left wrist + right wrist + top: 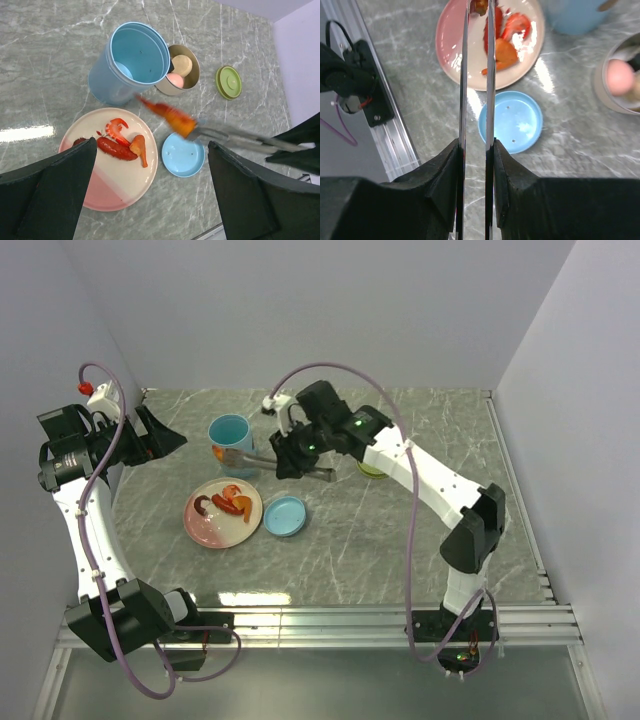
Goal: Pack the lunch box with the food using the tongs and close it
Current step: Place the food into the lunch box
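The right claw [476, 150] grasps the tongs [240, 139], pinching an orange piece [172, 116] beside the blue lunch box [131, 62]; the left claw [165, 438] is released.

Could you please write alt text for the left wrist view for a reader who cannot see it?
Silver tongs extend in from the right, pinching an orange food piece beside the open blue container. Below, a pink-and-cream plate holding more food is seen between the left gripper's open fingers.

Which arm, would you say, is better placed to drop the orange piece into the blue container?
Right. The right hand grips the tongs, which pinch the orange piece beside the blue container; the left hand is open, empty.
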